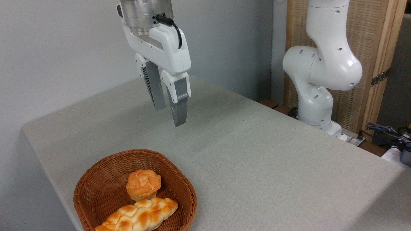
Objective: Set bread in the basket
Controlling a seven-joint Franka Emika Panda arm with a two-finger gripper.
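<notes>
I am hanging my empty fingers (169,112) widely parted, high above the basket (96,179), where the bread (138,216) is lying touching a bun (143,183).

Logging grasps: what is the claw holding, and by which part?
Nothing. The claw hangs empty above the table; the bread lies in the basket.

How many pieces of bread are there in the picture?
2, both inside the basket: the braided loaf along its front and the round bun just behind it. None seems hidden.

No readable text or labels anywhere.
</notes>
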